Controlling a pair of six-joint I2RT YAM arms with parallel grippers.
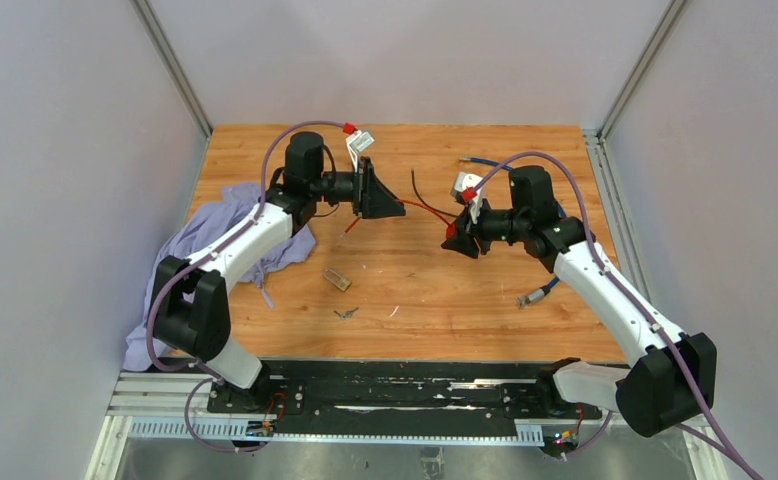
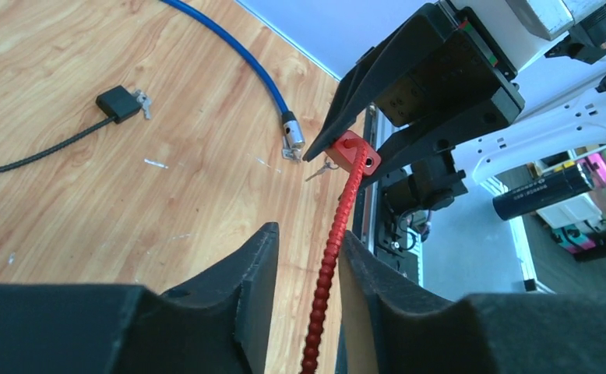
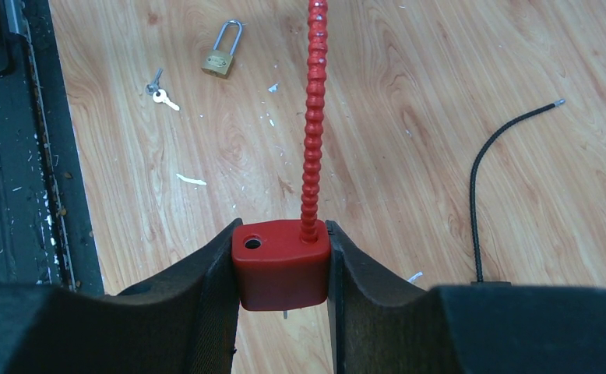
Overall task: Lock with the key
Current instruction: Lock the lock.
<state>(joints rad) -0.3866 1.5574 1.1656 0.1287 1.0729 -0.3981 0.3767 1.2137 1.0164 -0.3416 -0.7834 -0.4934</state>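
Far left of the wooden tabletop (image 1: 445,310): crumpled lavender cloth (image 1: 205,240), lying under the left arm and taking no part. Left pincer (image 2: 309,235) is turned sideways toward the middle, fingers apart. The red ribbed cable (image 2: 329,265) runs loose through the gap, guided rather than gripped, probably to keep its free end aimed at the lock. Nearer the arm bases lies a brass padlock with steel shackle (image 3: 220,56), with a pair of small silver keys (image 3: 160,92) just beside it; both are flat on the wood, untouched. A thin black cable with a black lock block (image 2: 117,103) sprawls further back. Right of centre, the right pincer (image 3: 282,230) is clamped on the red plastic lock block (image 3: 280,265) at the cable's other end. It holds the block off the wood with the socket hole facing the left arm, which reads as bracing it so the tip can go in. A small metal stub (image 2: 322,167), likely a key, juts from the block's underside; too small to be sure. Far right: glossy blue cable with a metal end (image 2: 230,47), idle. No box, tray or bin shows; everything else lies loose. Judgement: the loop is not yet closed, so no locking turn has been made.
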